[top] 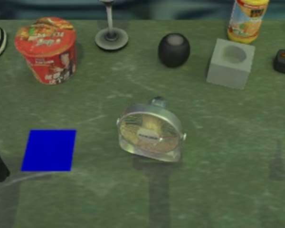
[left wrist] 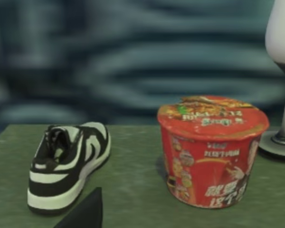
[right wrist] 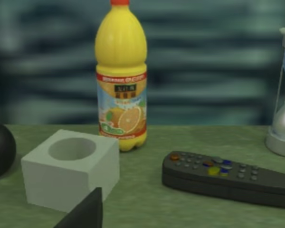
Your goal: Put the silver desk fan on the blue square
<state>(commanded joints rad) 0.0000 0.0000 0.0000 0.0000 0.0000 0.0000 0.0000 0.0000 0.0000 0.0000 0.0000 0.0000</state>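
- At mid-table, the silver desk fan (top: 151,134) is sitting, shiny wire grille upward.
- The flat blue square (top: 49,150) is lying well left, nothing between.
- Whether either gripper's jaws are open, I cannot tell.

The silver desk fan (top: 151,133) stands near the table's middle — round, shiny, wire grille tilted upward, pale hub with dark label. The blue square (top: 49,150) lies flat, well apart to its left — bare.
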